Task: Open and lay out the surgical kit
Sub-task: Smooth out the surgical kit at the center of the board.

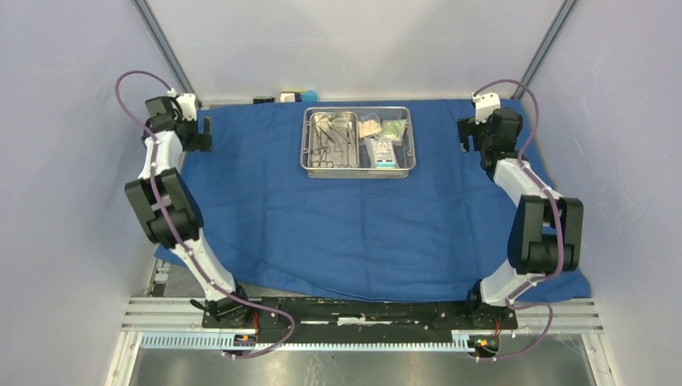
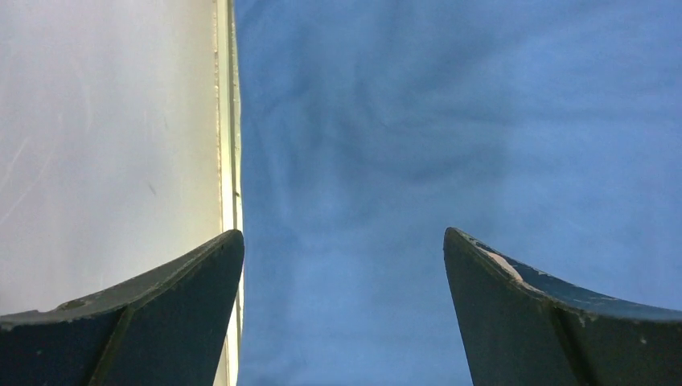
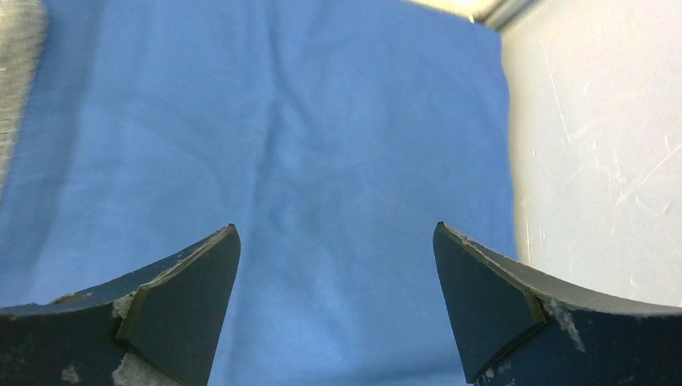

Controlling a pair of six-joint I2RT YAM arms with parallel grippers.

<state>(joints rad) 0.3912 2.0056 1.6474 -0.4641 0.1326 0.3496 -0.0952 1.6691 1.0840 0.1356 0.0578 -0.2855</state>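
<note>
The large blue cloth wrap (image 1: 354, 217) lies spread flat over the table. The steel mesh tray (image 1: 359, 170) stands on it at the back centre. Its inner pan (image 1: 355, 117) on the left side holds slim metal scissor-like instruments (image 1: 331, 143). Three small clear packets (image 1: 382, 138) lie in the tray's right side. My left gripper (image 1: 203, 133) is open and empty over the cloth's far left corner; the left wrist view shows cloth (image 2: 450, 129) between its fingers (image 2: 185, 314). My right gripper (image 1: 465, 135) is open and empty over the far right corner, above the cloth (image 3: 322, 145).
Grey enclosure walls (image 1: 64, 161) stand close on both sides and behind. Small objects (image 1: 291, 97) sit beyond the cloth's back edge. The cloth's near edge hangs toward the arm bases and rail (image 1: 362, 310). The bare white table edge (image 2: 104, 145) shows left of the cloth.
</note>
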